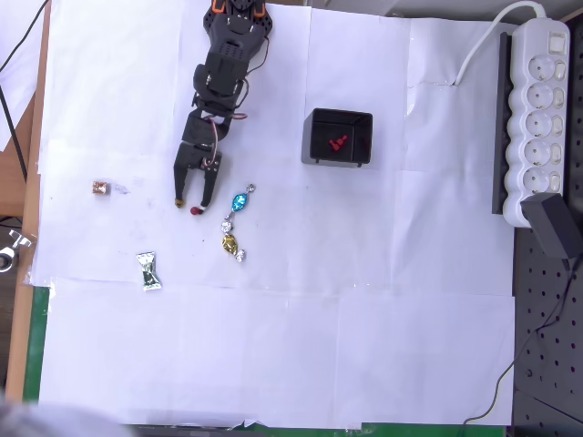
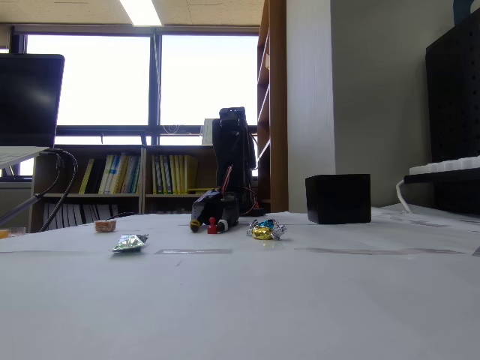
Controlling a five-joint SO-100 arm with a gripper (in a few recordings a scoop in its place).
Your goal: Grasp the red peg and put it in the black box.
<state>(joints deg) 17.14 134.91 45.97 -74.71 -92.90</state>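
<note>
The red peg point(image 1: 195, 211) is a tiny dark red dot on the white paper; in the fixed view the red peg point(image 2: 213, 226) stands upright. My black gripper point(image 1: 193, 203) points down the picture, open, and its two fingertips straddle the spot just above the peg. In the fixed view the gripper point(image 2: 208, 222) sits low on the table right beside the peg. The black box point(image 1: 338, 137) stands to the right of the arm with small red pieces inside; from the side the black box point(image 2: 338, 199) shows as a glossy cube.
A blue foil sweet point(image 1: 239, 202) and a gold one point(image 1: 230, 243) lie just right of the gripper. A silver-green sweet point(image 1: 148, 270) and a small brown one point(image 1: 100, 188) lie to the left. A white power strip point(image 1: 537, 118) runs along the right edge.
</note>
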